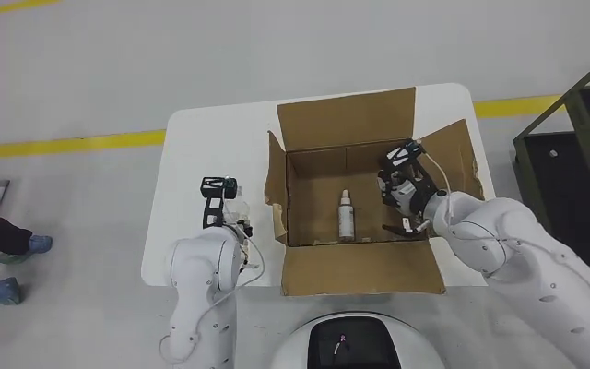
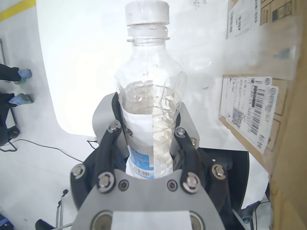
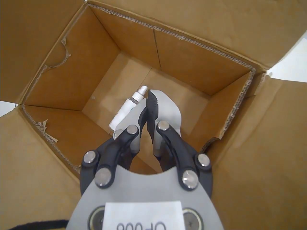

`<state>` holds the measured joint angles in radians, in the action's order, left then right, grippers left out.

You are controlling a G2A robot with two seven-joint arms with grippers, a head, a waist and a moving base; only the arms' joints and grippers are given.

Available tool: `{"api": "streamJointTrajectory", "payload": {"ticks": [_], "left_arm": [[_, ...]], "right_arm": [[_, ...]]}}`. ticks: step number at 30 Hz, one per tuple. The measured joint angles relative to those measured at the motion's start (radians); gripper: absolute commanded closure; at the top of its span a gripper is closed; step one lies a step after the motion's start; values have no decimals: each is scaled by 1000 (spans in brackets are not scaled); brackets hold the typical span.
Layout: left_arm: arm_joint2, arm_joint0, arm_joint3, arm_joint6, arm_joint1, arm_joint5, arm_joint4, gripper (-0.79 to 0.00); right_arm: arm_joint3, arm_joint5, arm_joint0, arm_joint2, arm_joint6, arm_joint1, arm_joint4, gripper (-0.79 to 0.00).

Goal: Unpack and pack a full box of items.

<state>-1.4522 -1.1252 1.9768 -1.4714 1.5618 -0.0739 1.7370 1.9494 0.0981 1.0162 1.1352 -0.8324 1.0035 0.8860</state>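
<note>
An open cardboard box (image 1: 350, 118) stands on the white table (image 1: 212, 138) with all flaps folded out. A white spray bottle (image 1: 346, 217) lies on the box floor (image 3: 127, 111). My right gripper (image 3: 149, 104) hangs shut and empty over the right part of the box (image 1: 398, 175), above and beside the spray bottle. My left gripper (image 2: 148, 116) is shut on a clear plastic bottle (image 2: 148, 68) with a white cap and a white label. It holds the bottle over the table just left of the box (image 1: 219, 189).
The box's outer wall with shipping labels (image 2: 249, 106) is close beside the held bottle. A dark rack (image 1: 553, 157) stands off the table to the right. Bare table lies behind and left of the box.
</note>
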Motion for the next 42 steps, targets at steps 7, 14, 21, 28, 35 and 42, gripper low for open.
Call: {"api": "streamJointTrajectory", "payload": {"ticks": [7, 14, 21, 28, 35, 42], "left_arm": [[12, -4, -69, 25, -6, -27, 39, 0], [5, 21, -141, 34, -7, 8, 38, -785], [-7, 39, -128, 26, -9, 5, 9, -785], [-29, 24, -53, 26, -12, 6, -28, -785], [-58, 40, 59, -1, -16, 22, -74, -785], [-64, 100, 84, -38, -21, 7, -101, -785]], "right_arm": [[40, 121, -2, -57, -71, 16, 61, 0], [-12, 249, -85, -190, -103, 61, 58, 0], [-88, 331, -175, -297, -145, 103, 118, -234], [-125, 345, -200, -316, -158, 124, 150, -240], [-148, 414, -208, -345, -177, 148, 198, -785], [-158, 438, -216, -360, -178, 156, 207, -785]]}}
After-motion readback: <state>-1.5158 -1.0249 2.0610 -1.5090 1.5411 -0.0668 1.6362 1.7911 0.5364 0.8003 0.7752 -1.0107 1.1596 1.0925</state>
